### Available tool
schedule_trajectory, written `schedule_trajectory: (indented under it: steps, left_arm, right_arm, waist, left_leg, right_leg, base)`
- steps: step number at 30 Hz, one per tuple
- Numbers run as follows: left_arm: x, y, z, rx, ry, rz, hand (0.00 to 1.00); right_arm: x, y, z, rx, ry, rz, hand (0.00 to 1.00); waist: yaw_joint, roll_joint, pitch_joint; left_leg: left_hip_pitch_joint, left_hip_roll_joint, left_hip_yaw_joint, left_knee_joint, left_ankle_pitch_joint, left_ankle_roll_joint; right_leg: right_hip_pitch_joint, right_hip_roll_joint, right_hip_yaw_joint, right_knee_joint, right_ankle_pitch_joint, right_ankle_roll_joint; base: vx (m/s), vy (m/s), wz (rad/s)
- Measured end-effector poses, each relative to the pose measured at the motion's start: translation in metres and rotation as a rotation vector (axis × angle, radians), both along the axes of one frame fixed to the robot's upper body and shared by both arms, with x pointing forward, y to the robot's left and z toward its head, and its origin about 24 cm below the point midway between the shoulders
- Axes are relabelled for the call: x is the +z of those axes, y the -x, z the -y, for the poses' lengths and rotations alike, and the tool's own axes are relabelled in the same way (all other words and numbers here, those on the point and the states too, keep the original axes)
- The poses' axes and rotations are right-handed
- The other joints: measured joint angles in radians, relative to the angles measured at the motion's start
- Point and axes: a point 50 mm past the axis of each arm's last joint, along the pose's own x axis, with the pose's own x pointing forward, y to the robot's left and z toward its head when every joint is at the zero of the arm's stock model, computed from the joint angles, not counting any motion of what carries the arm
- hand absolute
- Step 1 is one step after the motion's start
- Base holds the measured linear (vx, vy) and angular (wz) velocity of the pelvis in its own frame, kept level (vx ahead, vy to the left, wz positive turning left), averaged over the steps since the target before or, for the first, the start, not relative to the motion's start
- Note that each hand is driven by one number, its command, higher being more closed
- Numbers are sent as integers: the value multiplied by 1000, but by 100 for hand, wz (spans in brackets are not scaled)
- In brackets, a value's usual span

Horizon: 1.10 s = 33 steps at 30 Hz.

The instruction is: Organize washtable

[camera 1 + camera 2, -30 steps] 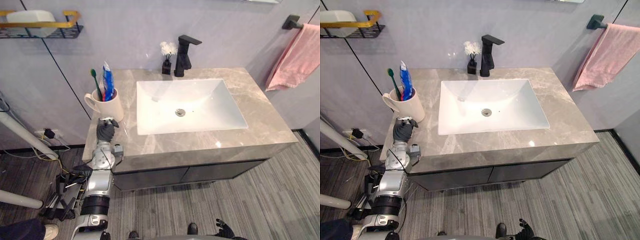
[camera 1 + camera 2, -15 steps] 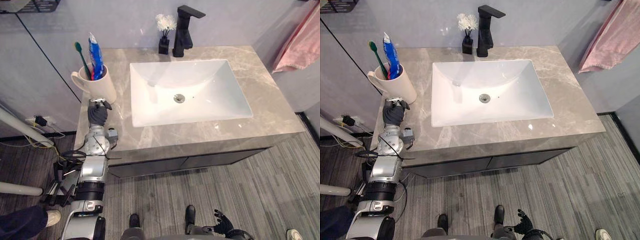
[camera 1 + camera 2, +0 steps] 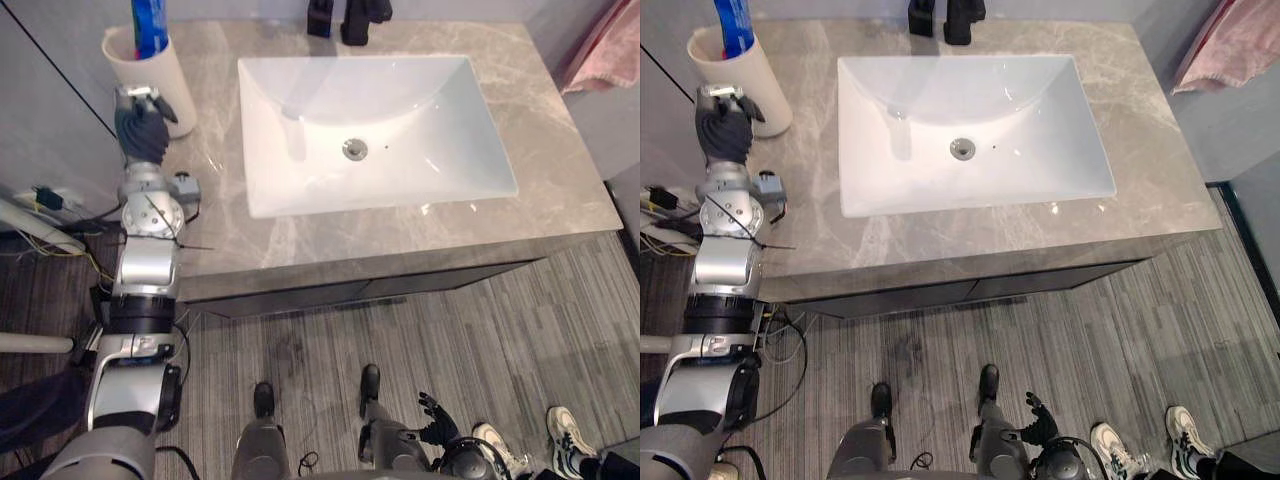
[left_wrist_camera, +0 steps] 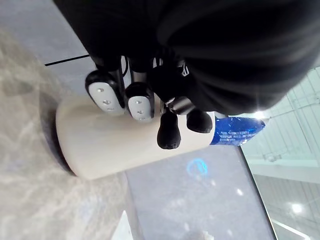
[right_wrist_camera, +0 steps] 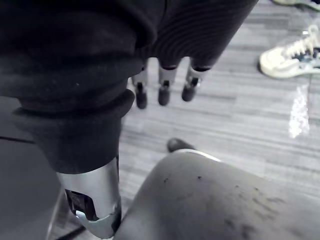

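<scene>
- The cup (image 3: 160, 80) stands upright at the back left corner of the counter (image 3: 560, 170). It is left of the sink (image 3: 300, 130) and close to the wall.
- A blue tube (image 3: 150, 25) stands in the cup, poking up out of its mouth.
- The left robot hand (image 3: 140, 130) rests over the counter just on the near side of the cup, with its arm reaching in along the counter's left edge.
- In the left wrist view its fingers (image 4: 140, 101) are curled inward with nothing between them and the thumb. The cup's pale wall lies right behind them.
- I cannot tell whether the curled fingers touch the cup or stop just short of it.
- The relation that matters is that the cup lies straight ahead of the left robot hand, toward the wall, with its long axis vertical.
- In my judgement, taking the cup would call for the fingers to uncurl first and then close round its side, not come down from above where the tube stands.
- The right robot hand (image 3: 437, 412) hangs low over the floor in front of the cabinet, well apart from the counter. Its fingers (image 5: 164, 92) are straight and it holds nothing.
- The left robot hand is much the nearer to the cup, so the move looks to be its job.
- A push from the curled fingers could slide the cup or tip it against the wall.
</scene>
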Motion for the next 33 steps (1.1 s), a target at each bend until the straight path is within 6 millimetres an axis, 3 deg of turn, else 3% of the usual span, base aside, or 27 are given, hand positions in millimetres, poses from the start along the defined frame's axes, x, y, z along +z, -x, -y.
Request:
schedule_trajectory:
  steps: [3,6,12,19,27,30,31,33]
  left_arm:
    - [20,-4,14,-41,-47,43,100]
    - [26,-6,19,-53,-58,55,100]
    - [55,-12,41,-116,-94,108,100]
    - [56,-12,44,-125,-97,113,100]
    - [44,-2,42,-137,-77,126,100]
    - [24,10,47,-190,-90,108,100]
    - [10,17,51,-224,-87,92,100]
    - [-4,25,51,-243,-69,74,100]
  right_arm:
    - [2,-5,-3,16,-2,17,0]
    - [2,-5,-3,15,-6,23,0]
    - [2,-5,-1,6,-4,24,0]
    - [2,-5,0,-10,-12,24,0]
    - [2,-6,0,-6,-9,25,0]
    - [2,-5,3,-6,-3,21,0]
    - [0,-2,7,-8,8,6,0]
    - [-1,1,11,-21,15,-11,0]
  waist:
    - [-11,-13,17]
    - [-25,-16,27]
    - [-26,-25,66]
    - [-24,-24,77]
    - [-18,-20,78]
    - [-12,-5,75]
    - [4,10,67]
    - [7,30,54]
  left_leg:
    - [-33,1,-8,17,-1,-1]
    - [-53,3,-14,37,-6,-2]
    - [-116,11,-27,65,-8,-2]
    - [-124,12,-40,66,-9,-3]
    - [-113,11,-41,65,-9,-3]
    - [-91,11,-46,59,-9,-3]
    - [-74,10,-47,46,-9,-3]
    - [-63,10,-51,40,-9,-3]
  right_leg:
    - [-20,0,-3,0,8,-5]
    - [-29,2,-5,0,10,-7]
    - [-72,8,-14,0,15,-13]
    - [-72,10,-25,0,16,-12]
    - [-62,11,-25,0,15,-12]
    - [-39,11,-30,0,9,-13]
    - [-28,11,-31,0,5,-13]
    - [-16,12,-33,0,-1,-10]
  base:
    - [-59,-18,5]
    - [-30,-10,3]
    - [-40,-24,3]
    - [9,-11,4]
    - [-4,-2,0]
    - [8,-9,4]
    - [0,0,0]
    - [11,-9,5]
